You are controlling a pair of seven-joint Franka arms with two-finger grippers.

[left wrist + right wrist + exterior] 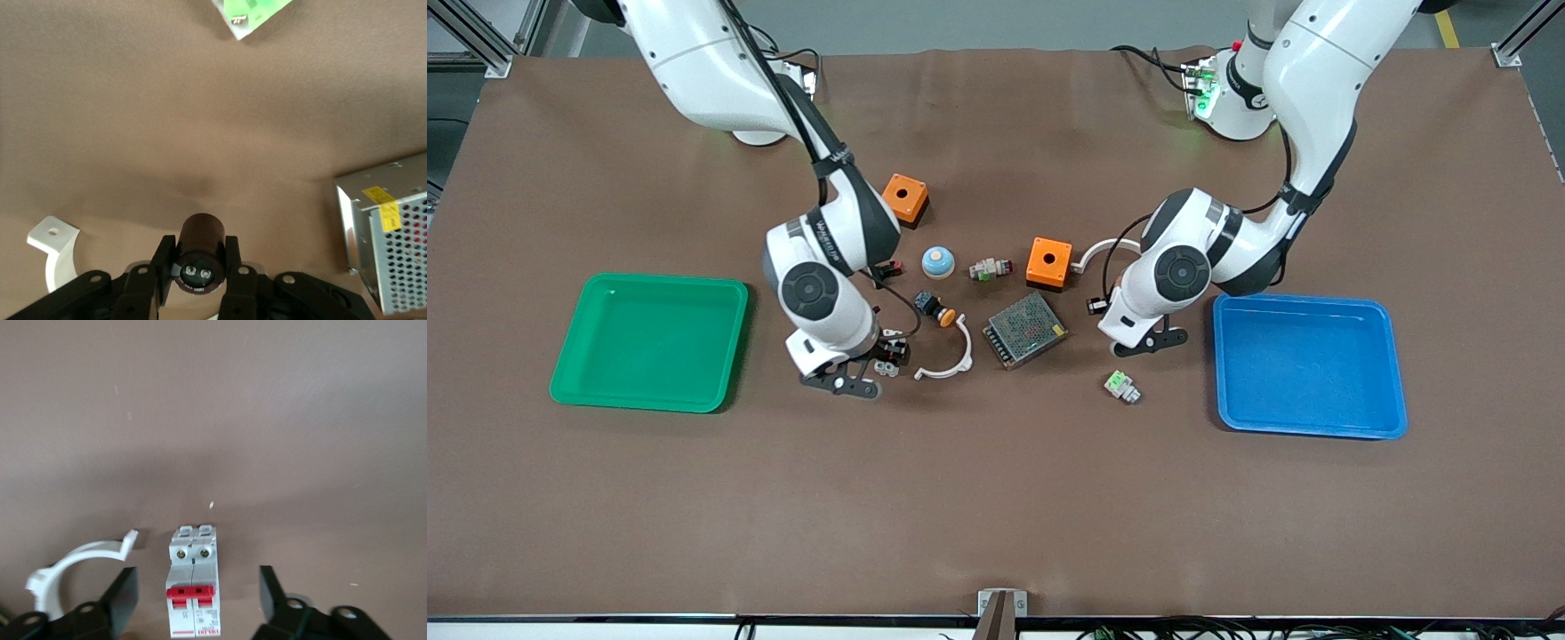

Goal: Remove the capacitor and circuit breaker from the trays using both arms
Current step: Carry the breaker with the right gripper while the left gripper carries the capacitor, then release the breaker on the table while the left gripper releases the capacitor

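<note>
Between the green tray and mesh box, the right gripper straddles the breaker, fingers apart. Beside the blue tray, the left gripper clamps the capacitor.

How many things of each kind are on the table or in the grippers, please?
Trays: 2 (green tray, blue tray)
Orange boxes: 2
White curved clips: 2
Capacitor: 1
Breaker: 1
Mesh-covered box: 1
Other small parts: 5
Total: 14
</note>
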